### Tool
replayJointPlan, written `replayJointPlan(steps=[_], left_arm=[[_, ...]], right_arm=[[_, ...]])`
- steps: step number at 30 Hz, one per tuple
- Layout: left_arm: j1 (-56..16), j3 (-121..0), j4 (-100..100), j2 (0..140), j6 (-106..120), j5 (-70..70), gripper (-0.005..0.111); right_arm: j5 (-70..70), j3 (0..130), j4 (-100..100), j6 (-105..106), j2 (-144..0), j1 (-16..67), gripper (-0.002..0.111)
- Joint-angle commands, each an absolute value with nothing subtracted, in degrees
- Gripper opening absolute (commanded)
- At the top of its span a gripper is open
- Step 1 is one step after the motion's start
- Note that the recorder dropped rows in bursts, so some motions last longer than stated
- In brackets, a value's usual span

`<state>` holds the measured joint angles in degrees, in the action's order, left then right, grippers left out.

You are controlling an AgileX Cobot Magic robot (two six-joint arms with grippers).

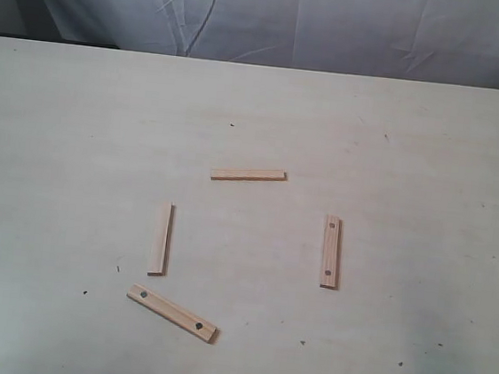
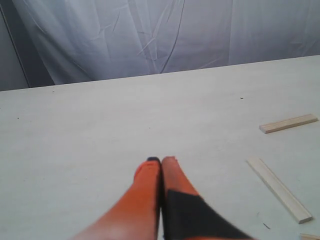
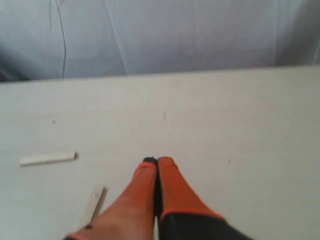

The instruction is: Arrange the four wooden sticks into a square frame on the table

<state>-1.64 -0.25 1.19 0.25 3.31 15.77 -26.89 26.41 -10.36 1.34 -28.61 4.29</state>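
Only the exterior view takes in all four pieces, lying apart in a loose ring on the bench (image 1: 430, 170), none touching: the far wooden stick (image 1: 248, 175), the left stick (image 1: 161, 238), the right stick (image 1: 331, 252) with two dark dots, and the near dotted stick (image 1: 172, 313), which lies askew. Neither arm appears there. The wrist views show the left pincer (image 2: 161, 161) and the right pincer (image 3: 158, 161), each with orange fingers pressed together and holding nothing. The right wrist view is blurred. A stick beside its finger, probably the right one, is partly hidden.
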Motion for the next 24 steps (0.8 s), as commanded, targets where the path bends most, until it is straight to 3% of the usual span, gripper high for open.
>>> replayJointPlan(steps=[1,6,14,24], left_arm=[[-1.58,0.0,1.12,0.0,3.18,15.32,0.0],[-1.58,0.0,1.12,0.0,3.18,15.32,0.0],[-1.58,0.0,1.12,0.0,3.18,15.32,0.0],[-1.58,0.0,1.12,0.0,3.18,15.32,0.0]], right_arm=[[-31.01,30.62,-12.28,1.68,-39.97,4.03,-0.001],[-22.55,30.62,-14.77,1.62,-48.16,4.03,-0.001],[-31.08,37.23,-16.46,1.92,-63.94,4.3,-0.001],[-34.24,50.03,-15.59,-2.75,-87.31,20.67,-0.001]])
